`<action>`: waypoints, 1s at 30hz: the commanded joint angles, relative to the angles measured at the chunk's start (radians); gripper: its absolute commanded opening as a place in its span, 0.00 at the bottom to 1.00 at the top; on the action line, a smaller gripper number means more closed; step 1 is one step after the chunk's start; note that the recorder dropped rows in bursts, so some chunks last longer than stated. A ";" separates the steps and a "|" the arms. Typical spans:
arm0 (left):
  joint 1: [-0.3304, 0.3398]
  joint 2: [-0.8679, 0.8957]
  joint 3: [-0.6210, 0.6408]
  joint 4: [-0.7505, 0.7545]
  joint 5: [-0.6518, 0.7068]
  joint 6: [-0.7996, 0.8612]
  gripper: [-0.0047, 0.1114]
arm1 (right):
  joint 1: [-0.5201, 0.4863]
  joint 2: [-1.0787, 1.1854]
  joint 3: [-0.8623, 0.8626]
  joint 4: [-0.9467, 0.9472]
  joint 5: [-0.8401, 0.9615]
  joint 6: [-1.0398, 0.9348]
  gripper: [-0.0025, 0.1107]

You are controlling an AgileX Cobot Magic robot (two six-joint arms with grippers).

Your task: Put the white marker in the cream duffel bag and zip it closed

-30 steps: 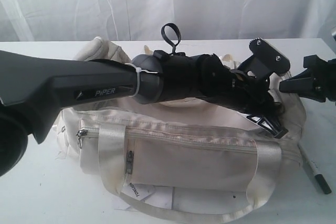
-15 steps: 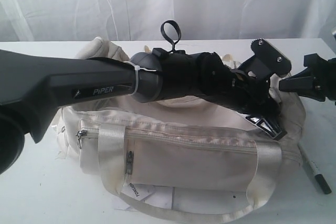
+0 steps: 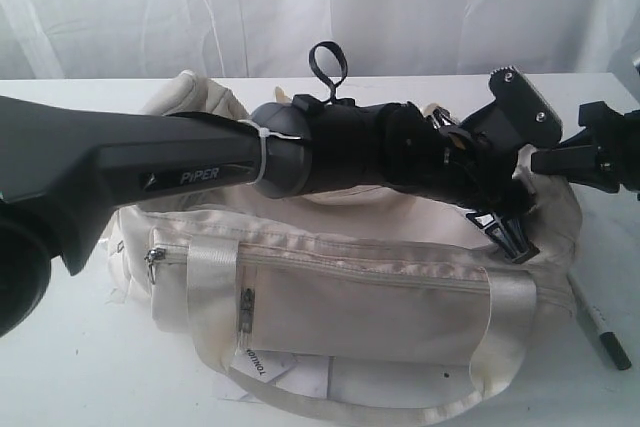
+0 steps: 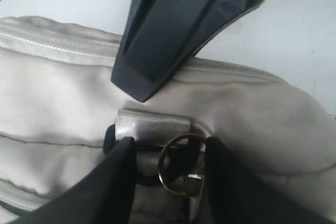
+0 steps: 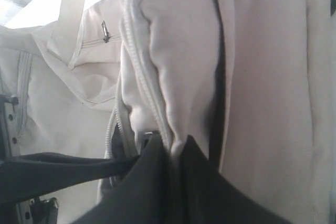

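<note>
Over the bag's right end, the left tool (image 3: 505, 232) sits a little higher than a second ago. Its wrist has tipped so the camera plate now points toward 1 o'clock, and its fingertips have lifted slightly off the fabric. The left arm itself lies across the picture from 9 o'clock as before. The right tool (image 3: 545, 160) at 3 o'clock has not shifted, and neither has the cream duffel bag (image 3: 370, 307).

From the left wrist, the left tool (image 4: 169, 146) is released. Its two dark fingers (image 4: 118, 187) stand apart on either side of a metal zip slider (image 4: 152, 127) and its round pull ring (image 4: 181, 163). There is a clear gap between the ring and one finger. From the right wrist, the right tool (image 5: 173, 148) is clenched on a fold of the bag (image 5: 262, 77) just beside a zip line.

The bag is soft and slumped on the white surface (image 3: 60, 367), with pale webbing handles, a zipped front pocket and a paper tag (image 3: 265, 367) sticking out beneath it at 7 o'clock. The arm hides its top, so I cannot tell whether the main opening is shut.

The white marker (image 3: 600, 322) lies outside the bag on the surface, just beside its right end at about 4 o'clock from the bag's middle. It is a slim pale barrel with small dark print, and its dark cap points toward 5 o'clock. Neither tool touches it.
</note>
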 commanded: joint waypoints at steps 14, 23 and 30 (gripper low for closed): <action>-0.011 0.025 -0.005 -0.041 0.055 0.001 0.14 | 0.032 0.000 -0.002 0.024 0.024 -0.031 0.04; -0.011 -0.067 -0.005 -0.041 0.201 0.003 0.04 | 0.032 0.000 -0.002 0.024 -0.017 -0.031 0.04; -0.011 -0.115 -0.005 -0.092 0.329 -0.001 0.04 | 0.032 0.002 -0.002 0.024 -0.051 -0.025 0.04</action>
